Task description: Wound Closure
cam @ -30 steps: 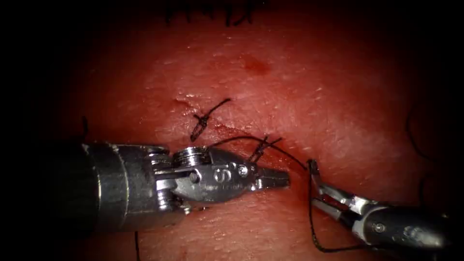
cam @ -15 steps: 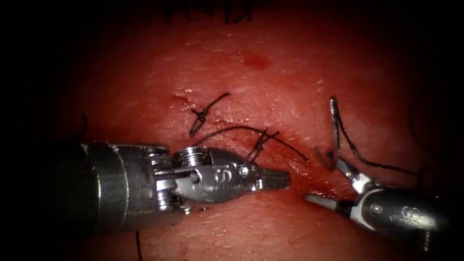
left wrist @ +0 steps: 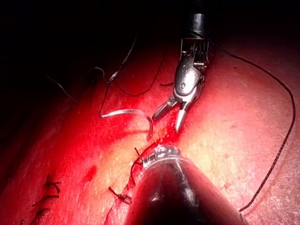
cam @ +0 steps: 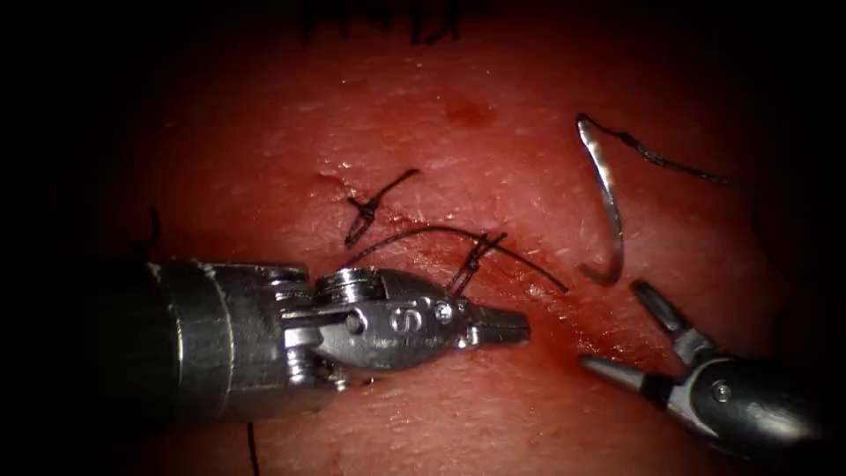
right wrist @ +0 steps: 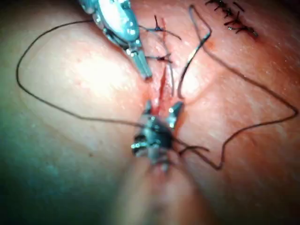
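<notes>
Right gripper [cam: 627, 328] wide open and empty just below the needle [cam: 608, 207] standing with its point in the tissue right of the cut [cam: 529, 295], left gripper [cam: 507, 328] closed on nothing beside it; risk of snagging trailing thread [cam: 670, 163] during regrasp.

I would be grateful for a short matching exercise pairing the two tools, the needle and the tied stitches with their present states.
Things:
1. left tool
2. right tool
3. needle
4. tied stitches

States:
A. fingers spread, holding nothing
B. standing with its point in the tissue, right of the cut
C. fingers together, holding nothing
D. knotted across the cut

Pairs: 1-C, 2-A, 3-B, 4-D
</notes>
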